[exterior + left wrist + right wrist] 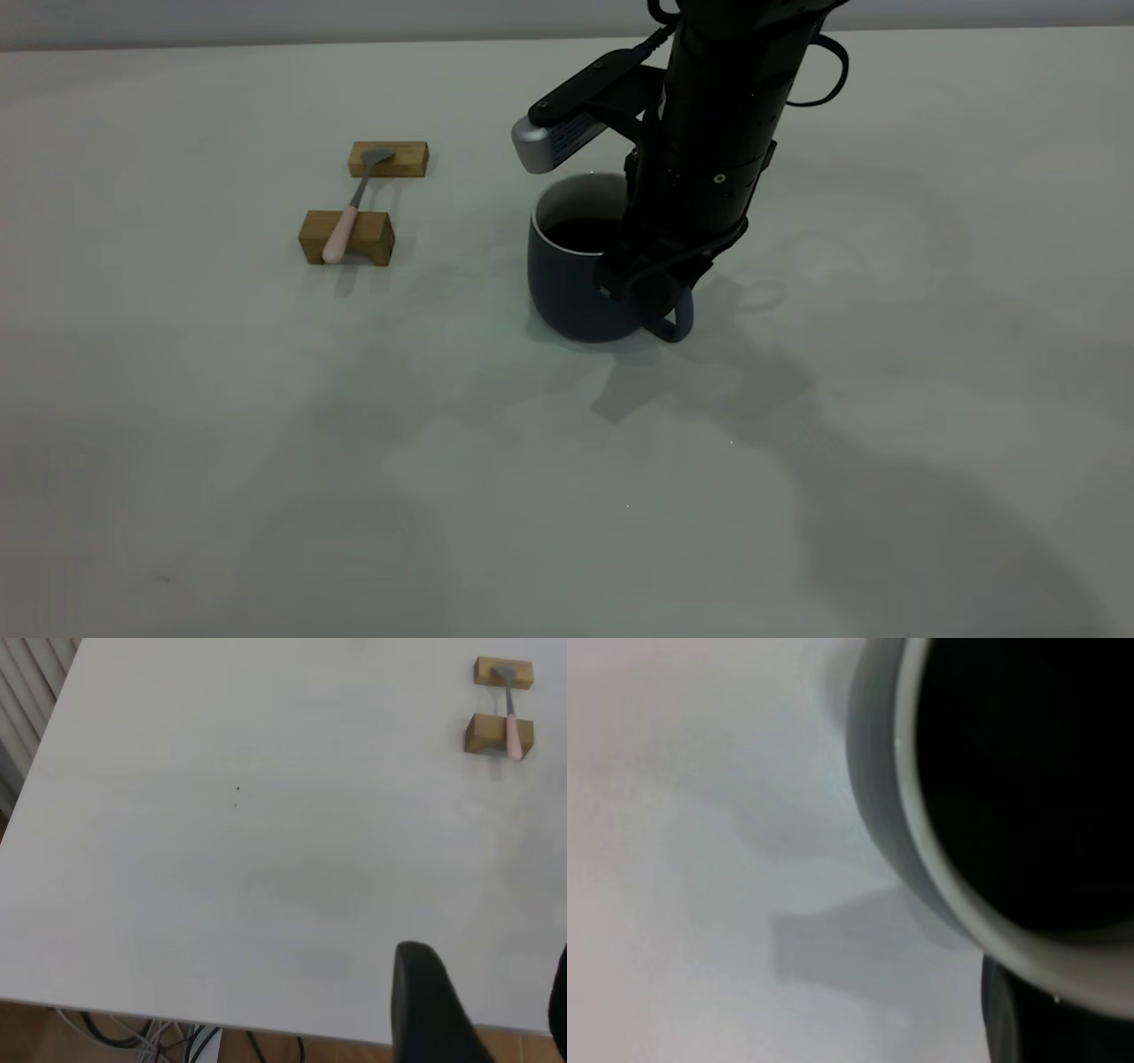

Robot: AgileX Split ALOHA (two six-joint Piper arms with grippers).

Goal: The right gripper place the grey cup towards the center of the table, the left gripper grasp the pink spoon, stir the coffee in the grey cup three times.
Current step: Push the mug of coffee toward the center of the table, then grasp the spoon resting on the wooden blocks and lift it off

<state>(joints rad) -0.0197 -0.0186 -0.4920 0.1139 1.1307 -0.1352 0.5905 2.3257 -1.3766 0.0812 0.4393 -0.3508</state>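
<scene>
The grey cup (567, 283) stands on the table (266, 425) near its middle, with dark coffee (580, 235) inside. My right gripper (651, 288) comes down from above and is shut on the cup's handle (680, 323) at the cup's right side. In the right wrist view the cup's wall (877, 780) and coffee (1019, 771) fill the right part of the frame, with one dark finger (1001, 1019) under the rim. The pink spoon (341, 232) lies across two wooden blocks at the left. My left gripper (487, 966) hangs open over the table's edge, far from the spoon (513, 726).
The spoon's bowl rests on the far block (388, 159) and its pink handle on the near block (368, 239). Cables (159, 1036) hang below the table's edge in the left wrist view.
</scene>
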